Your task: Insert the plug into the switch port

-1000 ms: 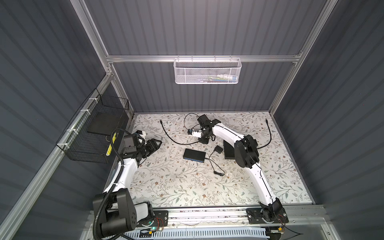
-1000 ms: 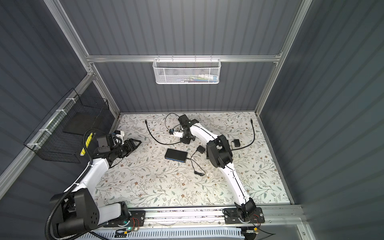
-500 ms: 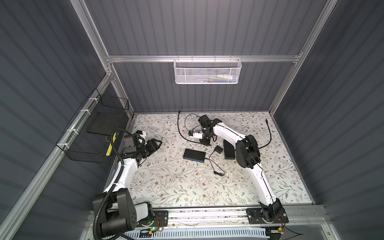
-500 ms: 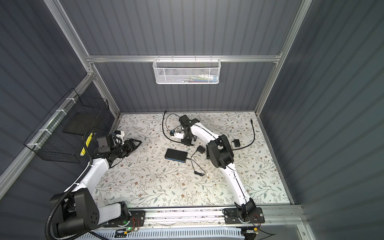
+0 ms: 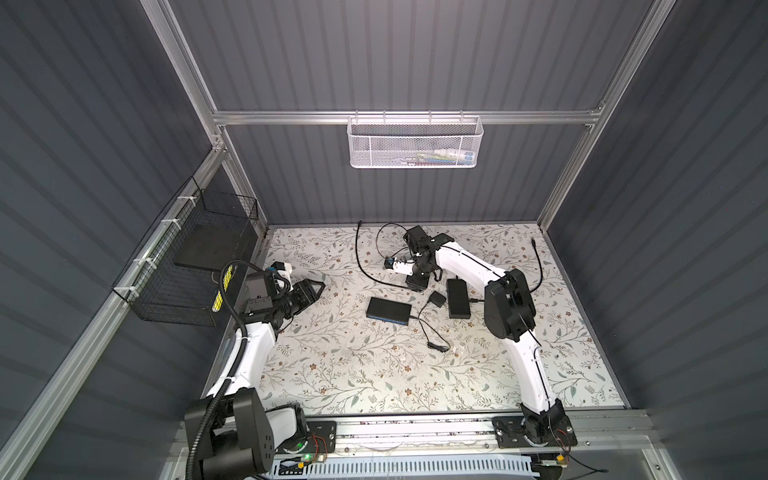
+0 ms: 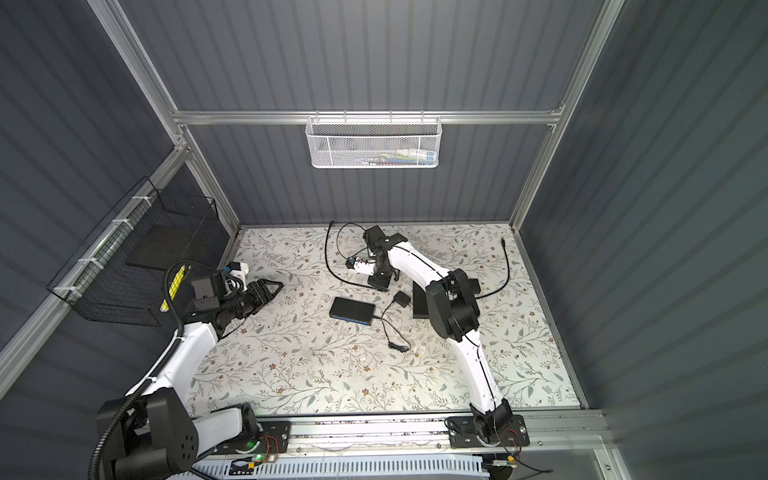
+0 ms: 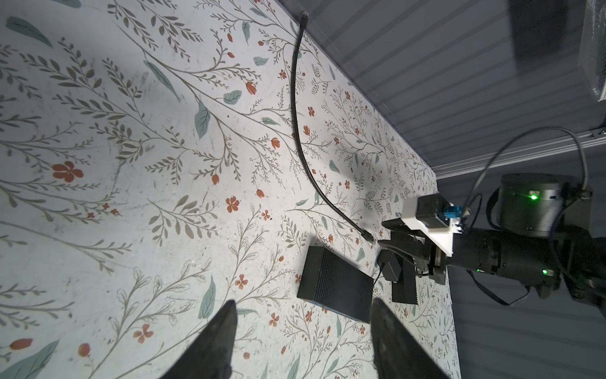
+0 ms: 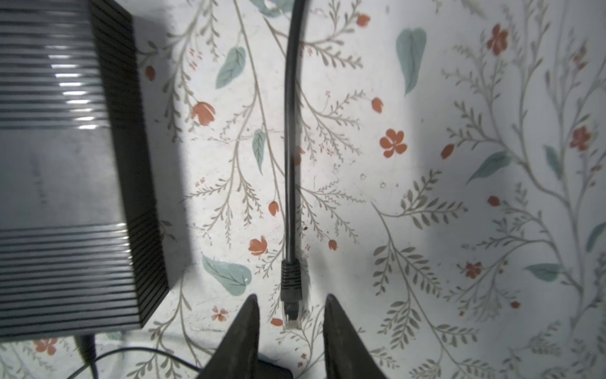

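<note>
The plug (image 8: pixel 290 285) lies flat on the floral mat (image 8: pixel 426 213), right between the fingertips of the right gripper (image 8: pixel 291 297). A sliver of mat shows on each side of it, so neither of the fingers (image 8: pixel 244 328) touches it. The jaws stand partway apart and hold nothing.

The plug looks light and hard: a small clear-nosed connector behind a ribbed black boot. The thin nose and its latch are probably the fragile part, and the smooth plastic could slip. The sides of the boot therefore seem the place to pinch, leaving the nose free. The black cable (image 8: pixel 288 131) looks springy enough to twist the plug once it is lifted.

Its long axis runs along the fingers, down the middle of the gap. The clear nose points in toward the palm, and the cable trails straight out beyond the fingertips.

The switch (image 8: pixel 65 164) sits close on one side of the gripper, parallel to the cable; its ports are hidden in the wrist view. The left gripper (image 7: pixel 304 301) is well away, its jaws wide and empty.
</note>
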